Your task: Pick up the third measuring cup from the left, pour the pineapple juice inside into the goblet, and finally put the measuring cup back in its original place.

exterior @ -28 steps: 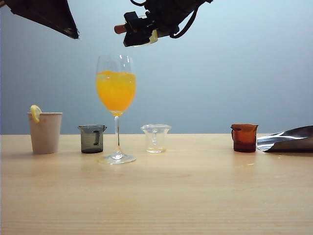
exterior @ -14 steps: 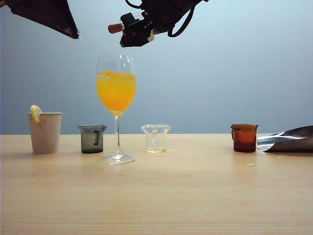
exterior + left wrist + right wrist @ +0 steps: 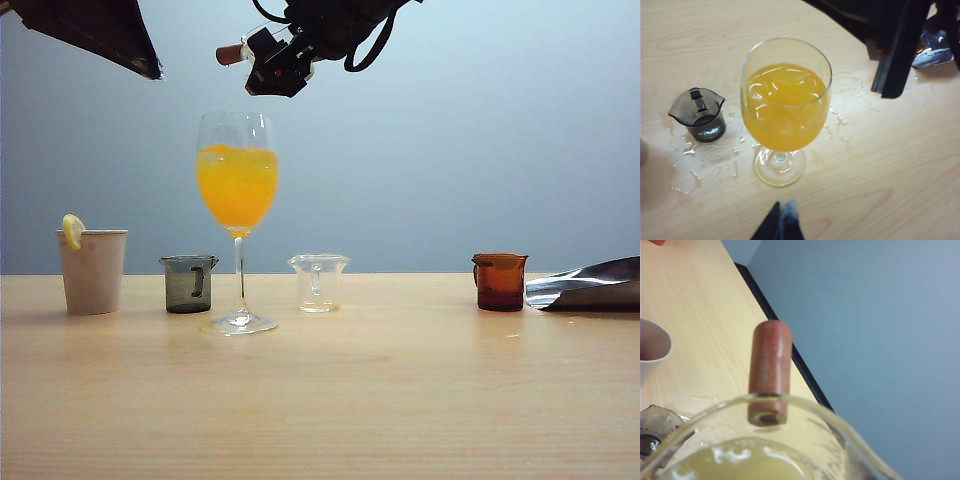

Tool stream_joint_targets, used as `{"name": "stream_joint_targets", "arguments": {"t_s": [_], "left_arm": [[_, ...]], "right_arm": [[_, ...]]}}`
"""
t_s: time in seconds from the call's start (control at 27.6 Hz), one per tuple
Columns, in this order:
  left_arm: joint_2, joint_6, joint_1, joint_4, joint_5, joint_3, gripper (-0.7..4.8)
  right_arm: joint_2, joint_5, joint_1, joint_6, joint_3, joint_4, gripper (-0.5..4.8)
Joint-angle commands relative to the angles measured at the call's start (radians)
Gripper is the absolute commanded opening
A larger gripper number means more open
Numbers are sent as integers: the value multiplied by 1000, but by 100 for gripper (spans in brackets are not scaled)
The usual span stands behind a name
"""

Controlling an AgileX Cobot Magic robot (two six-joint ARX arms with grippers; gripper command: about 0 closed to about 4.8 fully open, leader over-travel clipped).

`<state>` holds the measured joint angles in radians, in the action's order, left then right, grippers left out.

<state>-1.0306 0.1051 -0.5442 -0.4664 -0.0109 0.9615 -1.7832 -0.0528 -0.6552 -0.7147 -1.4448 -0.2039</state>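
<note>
As the right claw (image 3: 285, 62), clamped on the measuring cup (image 3: 790, 450), has rolled farther above the goblet (image 3: 237, 190), pouring looks under way; the left claw's (image 3: 780, 225) jaws sit together.

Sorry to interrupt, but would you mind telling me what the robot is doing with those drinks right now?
The right gripper holds a small clear measuring cup with a reddish-brown knob high above the goblet of orange drink. Pale yellow pineapple juice is inside the cup. The left gripper hangs over the wet table near the goblet, holding nothing. A grey cup, a clear beaker, an amber cup and a paper cup stand in a row.
</note>
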Motion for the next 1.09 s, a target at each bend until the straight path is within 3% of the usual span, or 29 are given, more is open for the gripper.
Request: {"name": "stream_joint_targets", "arguments": {"t_s": [0.04,1.09], "left_arm": [[2,-3,-1,12,-1,5,-5],[2,-3,-1,11,-1,5,-5]], "right_arm": [[5,-3,-1,-31,-8,-40,198],[6,-37,-9,-216,-8,-66,198]]}}
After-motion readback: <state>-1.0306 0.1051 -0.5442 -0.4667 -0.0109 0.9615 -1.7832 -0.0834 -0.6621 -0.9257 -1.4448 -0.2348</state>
